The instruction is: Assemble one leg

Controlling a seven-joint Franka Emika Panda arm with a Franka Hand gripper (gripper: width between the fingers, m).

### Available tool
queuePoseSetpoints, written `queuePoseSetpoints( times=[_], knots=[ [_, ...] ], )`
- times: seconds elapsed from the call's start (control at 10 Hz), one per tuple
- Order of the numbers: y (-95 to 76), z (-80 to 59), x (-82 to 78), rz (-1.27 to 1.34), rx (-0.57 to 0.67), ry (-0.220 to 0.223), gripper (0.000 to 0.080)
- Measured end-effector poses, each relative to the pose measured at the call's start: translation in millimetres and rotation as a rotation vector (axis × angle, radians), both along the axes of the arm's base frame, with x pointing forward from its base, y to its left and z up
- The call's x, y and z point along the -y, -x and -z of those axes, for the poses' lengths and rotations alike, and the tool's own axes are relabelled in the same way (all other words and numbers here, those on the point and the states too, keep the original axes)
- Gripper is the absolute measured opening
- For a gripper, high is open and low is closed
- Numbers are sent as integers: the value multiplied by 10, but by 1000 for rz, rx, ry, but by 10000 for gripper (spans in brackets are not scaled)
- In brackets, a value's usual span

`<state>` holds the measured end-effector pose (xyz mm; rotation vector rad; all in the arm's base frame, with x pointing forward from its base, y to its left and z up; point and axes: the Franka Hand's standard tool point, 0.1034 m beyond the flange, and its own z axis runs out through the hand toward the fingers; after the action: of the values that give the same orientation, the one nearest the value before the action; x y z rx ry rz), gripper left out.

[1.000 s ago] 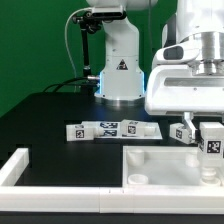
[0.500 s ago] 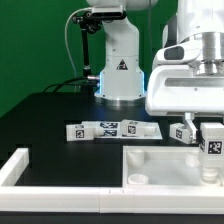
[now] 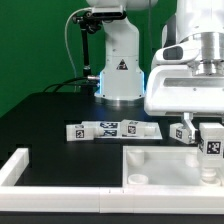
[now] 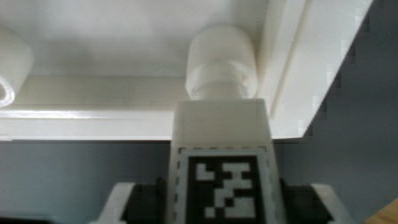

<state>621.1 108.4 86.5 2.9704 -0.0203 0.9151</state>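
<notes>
Comparing the exterior view with the two earlier pictures of it turned up no visible change: the arm, the gripper [image 3: 211,151] and every loose part sat where they had a second before, so the moment read as a hold rather than a stroke of motion. The gripper stood low at the exterior view's right, over the near right part of the tray [image 3: 160,160], and it was closed around the leg [image 3: 212,146], whose black-and-white tag faced the camera between the fingers. In the wrist view the leg [image 4: 222,110] ran out from the gripper [image 4: 222,205] with its rounded end reaching toward an inner corner of the tray [image 4: 107,122], close under the raised rim; whether that end touched the tray floor or sat in a socket could not be told. A spare leg [image 3: 183,132] lay just behind the held one, and the marker board [image 3: 110,129] lay apart from both, toward the middle of the table. Judged from the stillness, the leg was gripped and brought to its corner but not yet shown to be seated, so the work left seemed to be fine alignment and then turning or pressing it home. A small tilt there could jam the end against the rim.
</notes>
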Motion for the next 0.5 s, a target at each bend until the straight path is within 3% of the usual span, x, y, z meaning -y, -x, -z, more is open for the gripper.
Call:
queuePoseSetpoints(
  times=[0.5],
  knots=[
    [-53,144,-42,-11,10,15,285]
  ],
)
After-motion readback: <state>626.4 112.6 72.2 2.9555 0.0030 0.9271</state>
